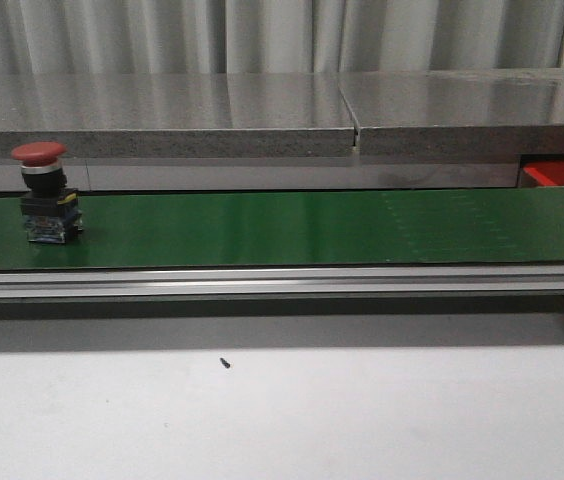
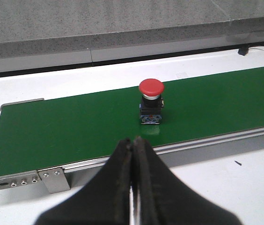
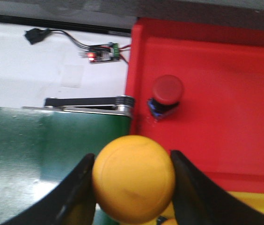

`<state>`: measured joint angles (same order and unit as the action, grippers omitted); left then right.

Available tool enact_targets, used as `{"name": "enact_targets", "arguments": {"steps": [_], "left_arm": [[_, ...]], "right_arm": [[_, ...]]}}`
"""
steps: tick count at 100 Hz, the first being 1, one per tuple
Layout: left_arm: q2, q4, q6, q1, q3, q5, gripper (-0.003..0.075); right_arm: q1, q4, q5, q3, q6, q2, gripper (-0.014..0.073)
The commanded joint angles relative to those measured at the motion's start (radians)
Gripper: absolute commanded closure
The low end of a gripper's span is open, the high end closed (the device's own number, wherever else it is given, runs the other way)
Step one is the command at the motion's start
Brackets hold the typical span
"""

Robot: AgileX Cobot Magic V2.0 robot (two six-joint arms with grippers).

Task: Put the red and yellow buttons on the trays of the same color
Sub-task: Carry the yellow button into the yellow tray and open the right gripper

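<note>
A red button [image 1: 40,152] with a round mushroom top stands upright on its dark block, on the long green belt [image 1: 292,228], near the belt's left end in the front view. In the left wrist view the same red button [image 2: 150,87] sits on the belt a little way in front of the left hand [image 2: 133,154]. The hand is not touching it. The two black fingers [image 2: 118,173] are pressed together and hold nothing.

The right hand [image 3: 133,176] grips a yellow button [image 3: 134,184] between its two black fingers [image 3: 80,183]. The round yellow top fills the gap between them. This hand is over the end of the green belt [image 3: 38,140], just beside the red tray [image 3: 225,112]. A second red button [image 3: 166,91] already lies inside the red tray, beyond the yellow one and apart from the hand. A yellow strip [image 3: 258,206] shows just next to the red tray's rim; I cannot tell what it is.

On the white worktop [image 3: 38,65] near the tray lies a small circuit board [image 3: 101,53] with wires. In the front view only a corner of the red tray [image 1: 562,172] shows, at the far right behind the belt.
</note>
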<state>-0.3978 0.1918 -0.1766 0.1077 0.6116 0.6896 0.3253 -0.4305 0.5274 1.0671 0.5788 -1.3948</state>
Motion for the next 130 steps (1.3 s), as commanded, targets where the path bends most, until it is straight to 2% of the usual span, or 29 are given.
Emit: {"name": "enact_targets", "arguments": {"steps": [1, 28, 43, 52, 90, 100, 112, 117, 122, 130], "left_arm": [[-0.009, 0.017, 0.000, 0.007, 0.026, -0.070, 0.0739], [-0.009, 0.017, 0.000, 0.007, 0.026, -0.070, 0.0739], [-0.009, 0.017, 0.000, 0.007, 0.026, -0.070, 0.0739], [-0.009, 0.017, 0.000, 0.007, 0.026, -0.070, 0.0739], [-0.009, 0.017, 0.000, 0.007, 0.026, -0.070, 0.0739], [-0.009, 0.017, 0.000, 0.007, 0.026, -0.070, 0.0739], [-0.009, 0.017, 0.000, 0.007, 0.026, -0.070, 0.0739], [-0.009, 0.017, 0.000, 0.007, 0.026, -0.070, 0.0739], [-0.009, 0.017, 0.000, 0.007, 0.026, -0.070, 0.0739], [-0.009, 0.017, 0.000, 0.007, 0.026, -0.070, 0.0739]], "right_arm": [[0.049, -0.037, -0.086, 0.012, -0.002, 0.018, 0.0484], [0.159, -0.063, -0.296, -0.144, -0.005, 0.015, 0.0484], [0.215, -0.164, -0.394, -0.221, -0.013, 0.003, 0.0484], [0.231, -0.202, -0.409, -0.236, -0.013, -0.024, 0.0484], [0.232, -0.203, -0.422, -0.236, -0.013, -0.185, 0.0473], [0.232, -0.203, -0.419, -0.236, -0.013, -0.190, 0.0398], [0.232, -0.203, -0.417, -0.236, -0.013, -0.190, 0.0193], [0.232, -0.203, -0.417, -0.236, -0.013, -0.190, 0.0135], [0.232, -0.203, -0.417, -0.236, -0.013, -0.190, 0.0107], [0.232, -0.203, -0.417, -0.236, -0.013, -0.188, 0.0111]]}}
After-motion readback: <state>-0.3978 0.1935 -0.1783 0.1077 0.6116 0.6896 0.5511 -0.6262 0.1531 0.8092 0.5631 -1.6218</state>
